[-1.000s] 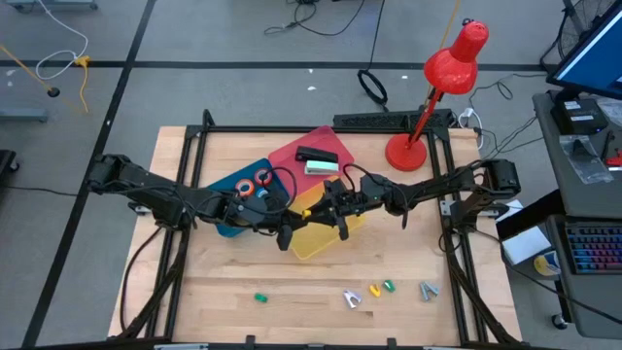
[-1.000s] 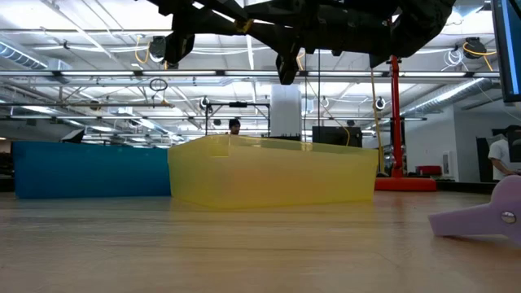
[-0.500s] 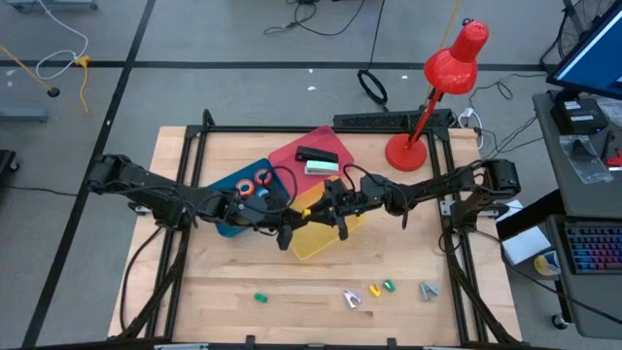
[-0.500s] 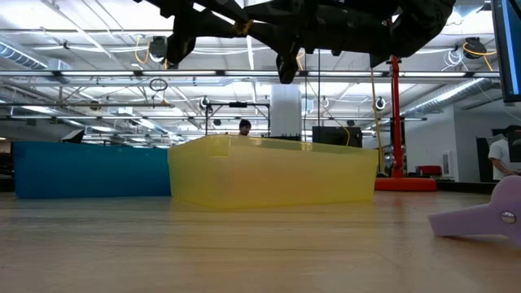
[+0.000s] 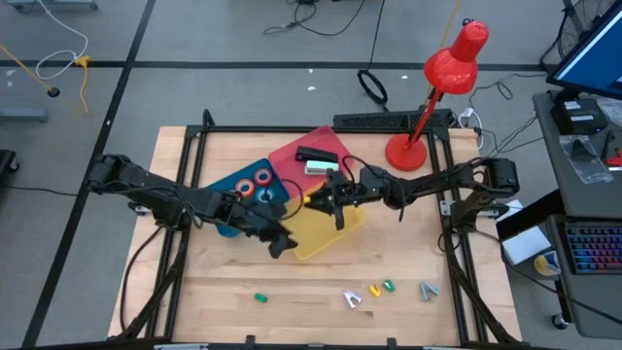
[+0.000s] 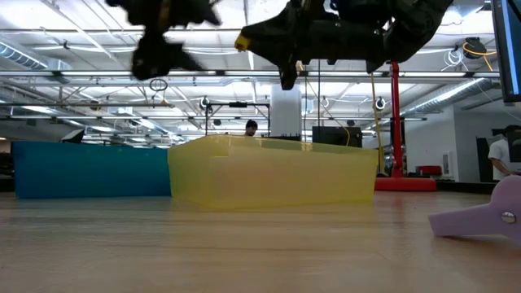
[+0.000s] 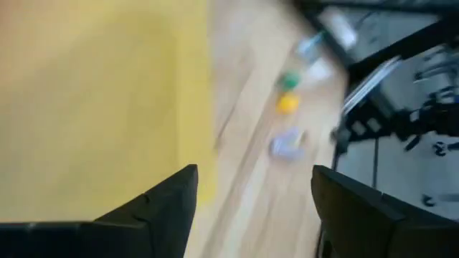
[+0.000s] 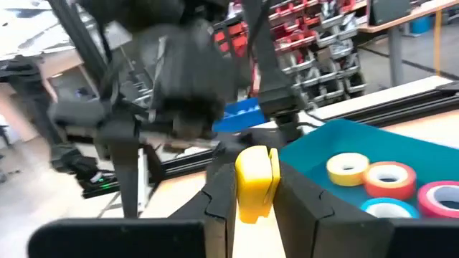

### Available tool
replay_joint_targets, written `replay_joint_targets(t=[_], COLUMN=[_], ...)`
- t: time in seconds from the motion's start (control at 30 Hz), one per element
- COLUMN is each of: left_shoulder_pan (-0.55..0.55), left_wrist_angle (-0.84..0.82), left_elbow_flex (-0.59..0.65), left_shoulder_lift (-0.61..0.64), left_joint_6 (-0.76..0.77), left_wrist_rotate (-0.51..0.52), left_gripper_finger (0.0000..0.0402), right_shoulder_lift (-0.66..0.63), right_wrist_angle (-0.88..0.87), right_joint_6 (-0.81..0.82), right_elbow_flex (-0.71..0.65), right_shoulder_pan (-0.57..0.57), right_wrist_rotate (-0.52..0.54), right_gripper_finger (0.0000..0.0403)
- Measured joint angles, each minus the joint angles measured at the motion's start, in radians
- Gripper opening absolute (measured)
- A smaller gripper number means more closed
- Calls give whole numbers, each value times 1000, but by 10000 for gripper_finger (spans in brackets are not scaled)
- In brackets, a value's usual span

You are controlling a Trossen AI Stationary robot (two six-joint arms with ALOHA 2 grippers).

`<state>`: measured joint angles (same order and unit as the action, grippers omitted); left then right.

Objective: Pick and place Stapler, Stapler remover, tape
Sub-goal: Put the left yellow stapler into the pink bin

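Observation:
My right gripper (image 5: 317, 199) is shut on a small yellow stapler remover (image 8: 254, 179), above the far left edge of the yellow tray (image 5: 330, 235). My left gripper (image 7: 254, 208) is open with nothing between its fingers. It hangs over the yellow tray's near left corner (image 5: 277, 240). Several tape rolls (image 8: 387, 177) lie in the blue tray (image 5: 231, 194). A black stapler (image 5: 313, 156) lies in the red tray (image 5: 292, 154). My right gripper pinches the yellow stapler remover (image 8: 255, 195) between its two fingers. The fingers lie about level and come from the table's right. The remover sticks out past the fingertips (image 6: 242, 41) and hangs clear above the trays.
More stapler removers lie along the near edge: a green one (image 5: 260, 297), a group (image 5: 374, 290) and a purple one (image 6: 488, 216). A red desk lamp (image 5: 442, 87) stands at the far right. Bare wood lies between the trays and the near edge.
My left gripper has let go of the yellow stapler remover, tipped and swung away from it toward the table's near left. The remover stays in my right gripper, clear of the trays.

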<state>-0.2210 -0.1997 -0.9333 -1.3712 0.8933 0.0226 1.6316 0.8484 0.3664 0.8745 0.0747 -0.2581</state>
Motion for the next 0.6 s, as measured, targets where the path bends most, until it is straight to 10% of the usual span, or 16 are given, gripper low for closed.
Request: replay_joint_targets(t=[0.13,0.6], left_shoulder_pan=[-29,-105], left_wrist_angle=[-192,-455], left_elbow_flex=[0,0], left_shoulder_lift=[0,107], left_joint_6=[145,266], left_wrist_rotate=[-45,369], left_gripper_finger=[274,283], right_shoulder_lift=[0,100], right_wrist_angle=[-13,-448], right_joint_6=[-16,-115], right_elbow_flex=[1,338], right_shoulder_pan=[52,218], right_wrist_rotate=[-6,-6], right_gripper_finger=[60,60])
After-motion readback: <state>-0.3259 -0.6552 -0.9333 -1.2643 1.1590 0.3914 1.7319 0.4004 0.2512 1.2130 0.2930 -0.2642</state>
